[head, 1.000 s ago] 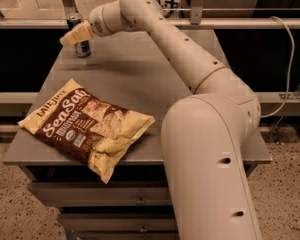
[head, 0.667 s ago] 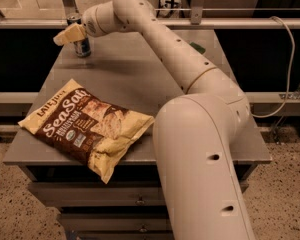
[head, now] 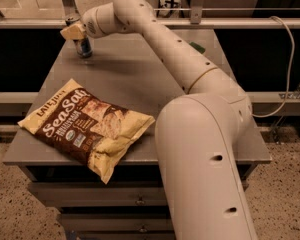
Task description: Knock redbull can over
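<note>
The redbull can (head: 83,48) stands at the far left corner of the grey table (head: 140,79). Only its blue and silver lower part shows below the gripper. A silver rim shows just above the gripper, up and to the left, so the can seems to lean left. My gripper (head: 73,32) is at the end of the long white arm, right against the can's upper part and covering it.
A large brown and yellow sea salt chip bag (head: 85,125) lies flat on the table's near left part. A small green object (head: 198,47) lies at the far right. My arm's big white base link (head: 205,169) fills the near right. A rail runs behind the table.
My gripper has moved left across the top of the can. The can's base stays in about the same place. The chip bag has not moved.
</note>
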Controlling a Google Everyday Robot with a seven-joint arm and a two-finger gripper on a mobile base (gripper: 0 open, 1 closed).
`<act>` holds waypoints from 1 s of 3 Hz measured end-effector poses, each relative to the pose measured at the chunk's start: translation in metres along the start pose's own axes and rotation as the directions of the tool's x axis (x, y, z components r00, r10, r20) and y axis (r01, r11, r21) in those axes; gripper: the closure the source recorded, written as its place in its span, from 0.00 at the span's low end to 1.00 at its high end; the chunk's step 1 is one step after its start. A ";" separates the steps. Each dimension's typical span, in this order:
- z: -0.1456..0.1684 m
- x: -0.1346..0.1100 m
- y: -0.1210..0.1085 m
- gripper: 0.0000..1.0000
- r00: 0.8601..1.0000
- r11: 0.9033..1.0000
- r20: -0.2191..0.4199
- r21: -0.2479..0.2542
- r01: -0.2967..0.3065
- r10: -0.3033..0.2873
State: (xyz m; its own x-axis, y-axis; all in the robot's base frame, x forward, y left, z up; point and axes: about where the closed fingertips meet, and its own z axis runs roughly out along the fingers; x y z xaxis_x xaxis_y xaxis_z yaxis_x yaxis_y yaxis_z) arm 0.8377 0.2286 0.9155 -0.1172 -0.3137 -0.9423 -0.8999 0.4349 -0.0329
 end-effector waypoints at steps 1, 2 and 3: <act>-0.031 -0.002 -0.006 0.83 1.000 1.000 0.011 0.022 0.004 -0.004; -0.086 -0.010 -0.012 1.00 0.999 0.998 0.000 0.042 0.052 -0.052; -0.129 -0.009 -0.010 1.00 0.994 0.995 -0.058 0.024 0.093 -0.092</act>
State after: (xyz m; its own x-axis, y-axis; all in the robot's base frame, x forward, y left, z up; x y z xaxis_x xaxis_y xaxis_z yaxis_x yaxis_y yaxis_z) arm 0.7936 0.1183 0.9676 -0.0586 -0.4010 -0.9142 -0.8966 0.4237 -0.1284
